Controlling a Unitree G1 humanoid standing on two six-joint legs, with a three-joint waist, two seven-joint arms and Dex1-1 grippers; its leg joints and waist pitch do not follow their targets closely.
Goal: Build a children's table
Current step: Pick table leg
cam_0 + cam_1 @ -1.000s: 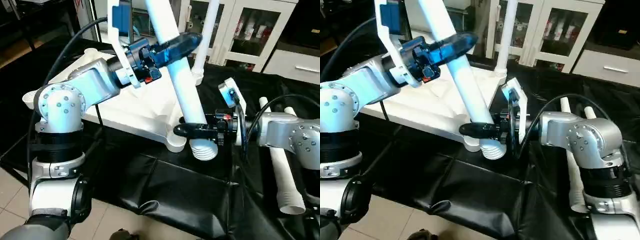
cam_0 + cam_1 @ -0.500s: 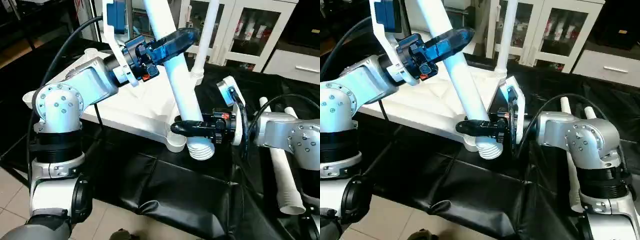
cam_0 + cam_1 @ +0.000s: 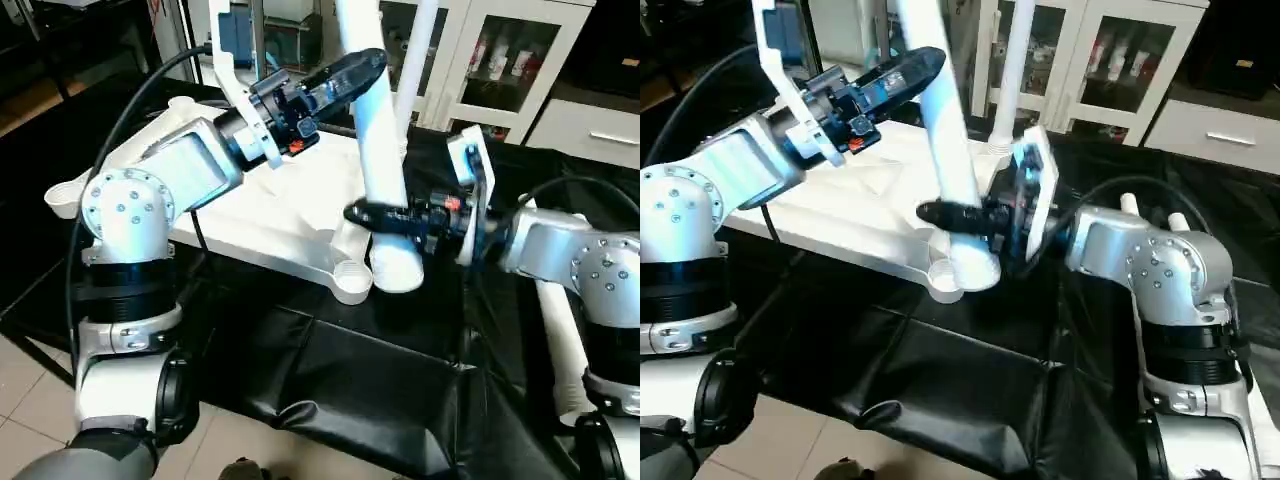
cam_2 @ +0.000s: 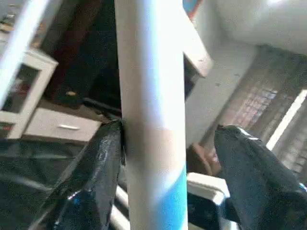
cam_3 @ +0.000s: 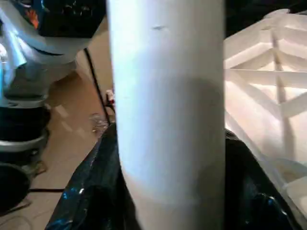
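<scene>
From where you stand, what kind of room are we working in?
Probably a lab or workshop set up indoors, not a home: a work table draped in black cloth, white glass-door cabinets holding bottles behind it, and a tiled floor.
</scene>
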